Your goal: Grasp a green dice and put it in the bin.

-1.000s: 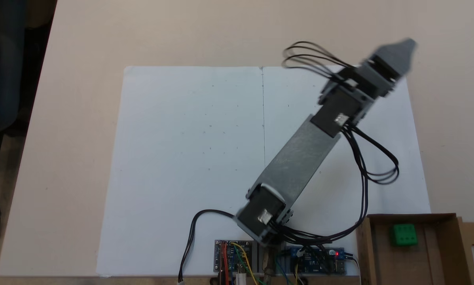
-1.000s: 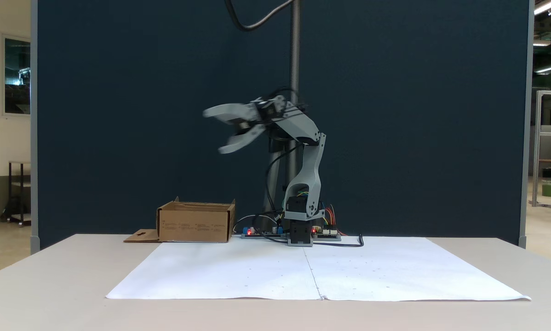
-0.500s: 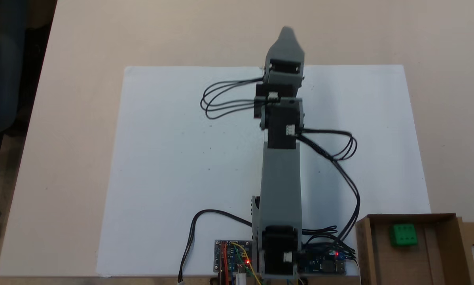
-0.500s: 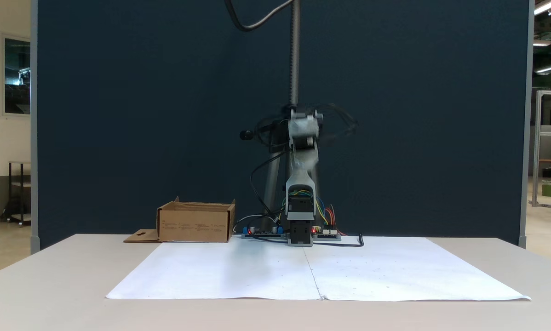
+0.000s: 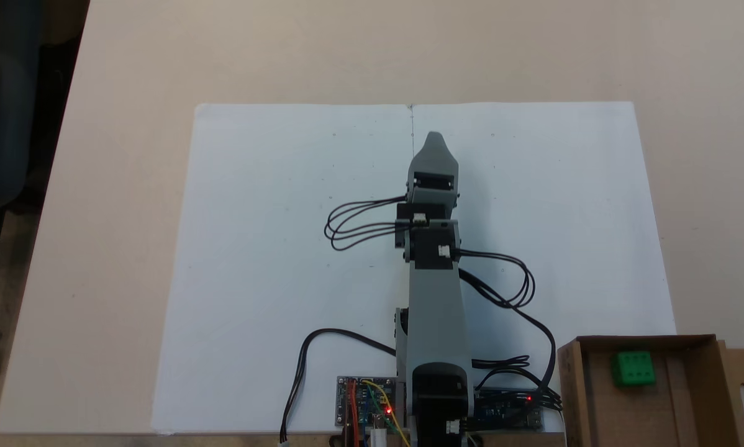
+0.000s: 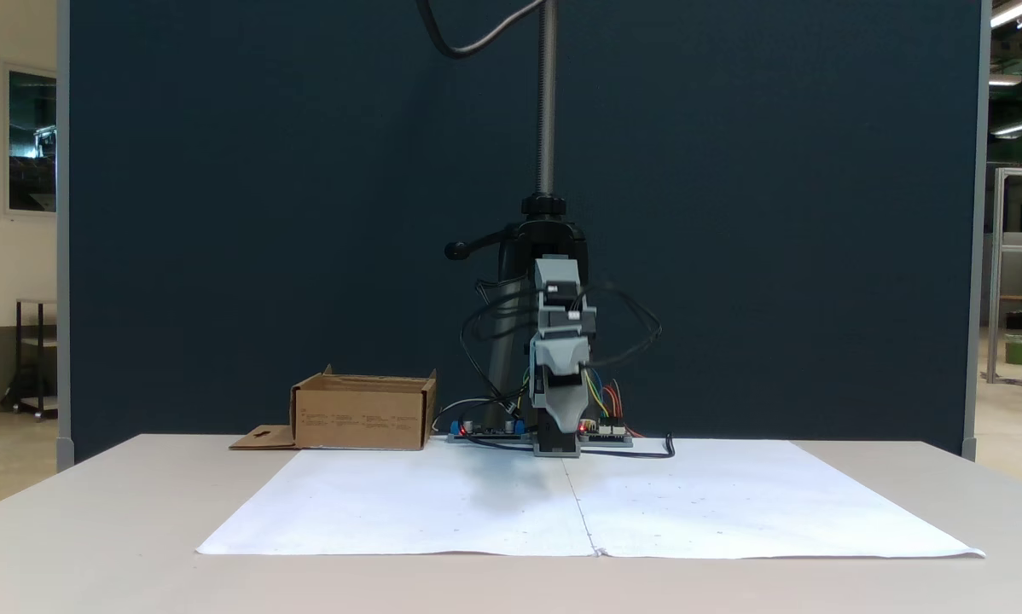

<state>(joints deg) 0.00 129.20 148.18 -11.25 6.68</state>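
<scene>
Green dice lies inside the bin, far-middle part of the box floor in the top-down fixed view, well apart from my pincer, which points out over the white paper. Pincer's jaws stack one behind the other, so spread or clenched I cannot tell. The dice looks light, stiff and smooth-faced (likely slippery plastic); I'd pinch it across two opposite flat faces, squarely.

Grey plastic arm, flat boxy links, black servo blocks at the joints with small white connectors. Thin black cables loop out in bundles on both sides. Grey tapered gripper. Circuit boards at base, red LEDs lit, red, yellow and green wires.
</scene>
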